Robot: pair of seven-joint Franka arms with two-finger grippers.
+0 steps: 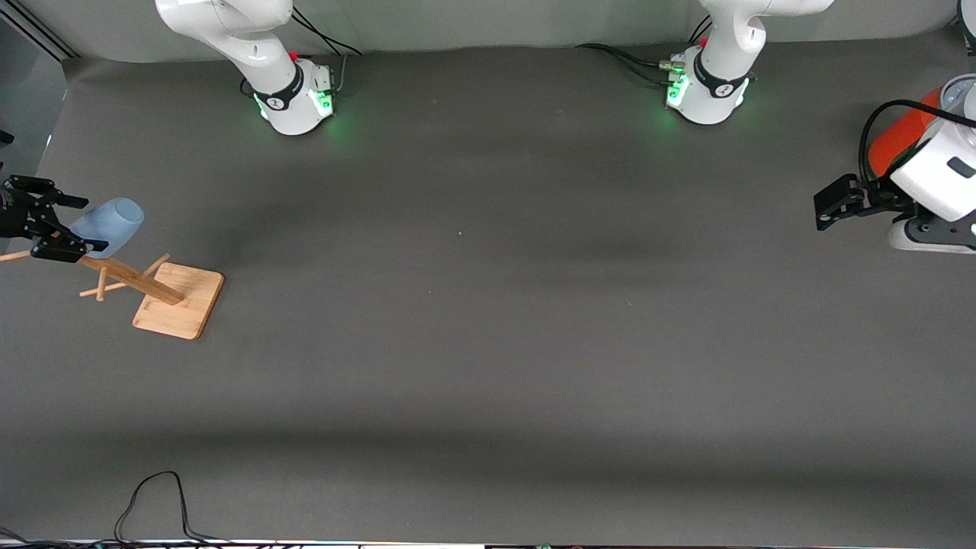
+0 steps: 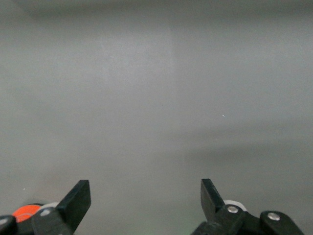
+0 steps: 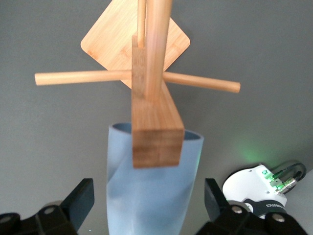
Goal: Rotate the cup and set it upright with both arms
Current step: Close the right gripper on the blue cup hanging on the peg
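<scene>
The right gripper [image 1: 65, 223] is hanging with fingers spread wide around, not gripping, the small pale-blue plastic cup [image 1: 108, 225] hung on a peg of the wooden rack [image 1: 164, 293]. The left gripper [image 1: 831, 204] is waiting wide open over bare table.

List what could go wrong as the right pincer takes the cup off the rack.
1. The cup hangs on a peg of the wooden rack; pulling askew could tip the rack.
2. The open right pincer straddles the cup without gripping; closing off-centre may knock it loose.
3. The left pincer waits over bare table.
</scene>
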